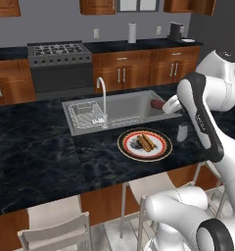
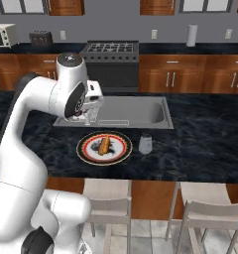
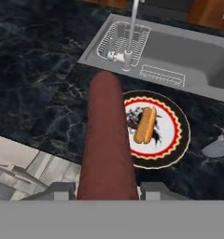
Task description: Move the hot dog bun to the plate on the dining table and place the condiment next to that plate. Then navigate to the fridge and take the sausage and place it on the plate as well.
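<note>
My gripper (image 1: 162, 105) hangs in the air short of the sink, shut on the dark red-brown sausage (image 1: 156, 103). In the hand view the sausage (image 3: 107, 144) juts out long between the two fingertips (image 3: 62, 191). Just beyond and below it on the dining table (image 1: 36, 147) lies the red-and-black rimmed plate (image 1: 161, 152) with the tan hot dog bun (image 1: 146, 142) on its white centre. The plate (image 3: 178, 140) and bun (image 3: 145, 124) show right of the sausage. The small grey condiment (image 1: 182, 132) stands upright right of the plate, also seen as condiment (image 2: 146, 144).
The steel sink (image 1: 134, 110) with its curved faucet (image 1: 103, 98) and a dish rack sits behind the plate. Pale stools (image 1: 58, 233) stand under the table's near edge. A stove (image 1: 58, 54) and a white paper-towel roll (image 1: 132, 33) are on the far counter.
</note>
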